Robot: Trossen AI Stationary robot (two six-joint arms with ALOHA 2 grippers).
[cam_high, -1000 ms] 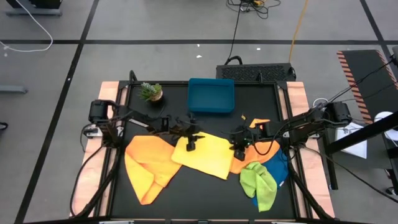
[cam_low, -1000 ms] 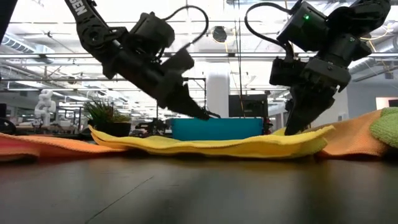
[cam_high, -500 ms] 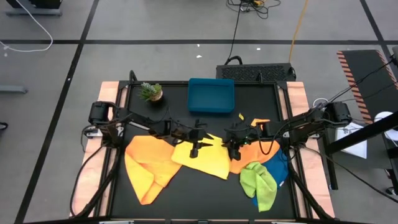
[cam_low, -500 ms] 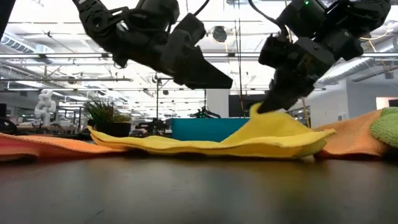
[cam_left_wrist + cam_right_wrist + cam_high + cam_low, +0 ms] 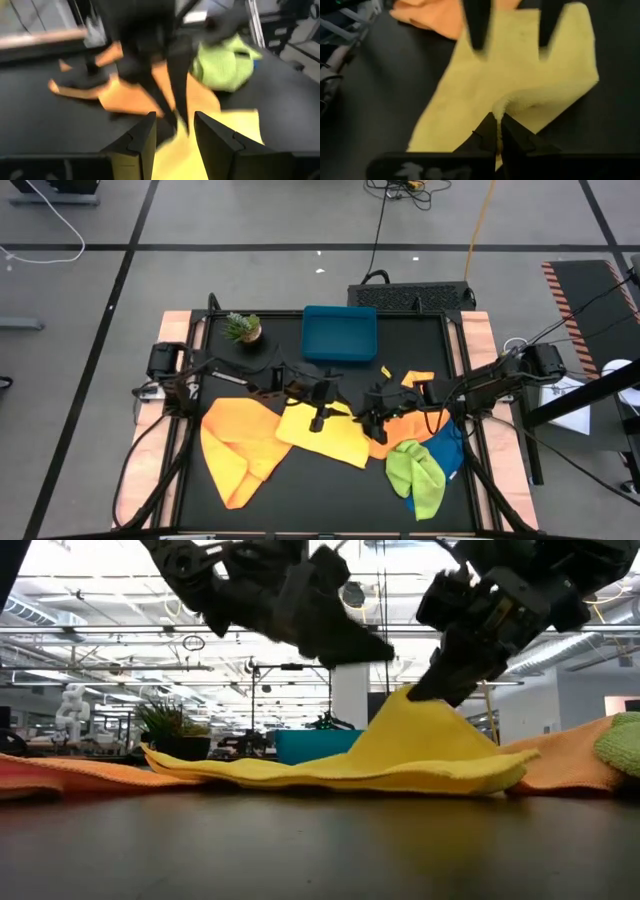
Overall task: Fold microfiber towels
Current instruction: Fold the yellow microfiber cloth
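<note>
A yellow towel (image 5: 322, 438) lies at the table's middle, its far right corner raised into a peak (image 5: 412, 705). My right gripper (image 5: 369, 420) is shut on that corner. My left gripper (image 5: 318, 418) hovers open and empty above the towel's far edge; its two fingers stand apart in the left wrist view (image 5: 172, 137). An orange towel (image 5: 240, 445) lies crumpled at the left. A second orange towel (image 5: 408, 423), a lime green one (image 5: 416, 475) and a blue one (image 5: 447, 452) lie heaped at the right. My right gripper pinches the yellow towel's far right corner (image 5: 499, 106) between its two fingers, as a small raised fold. The fingers slant down from the table's right side. The corner is lifted into a peak (image 5: 405, 700), and the rest of the towel stays on the table.
A rigid blue tray (image 5: 340, 333) stands at the far middle of the table, and a small potted plant (image 5: 243, 328) at the far left. The black table top (image 5: 320, 500) is bare along the near edge.
My right gripper has risen and gone a little toward the table's left with the yellow towel's corner. That corner has lifted off the table into a peak, while the rest has stayed flat. My left gripper has risen off the towel and gone toward the right gripper.
</note>
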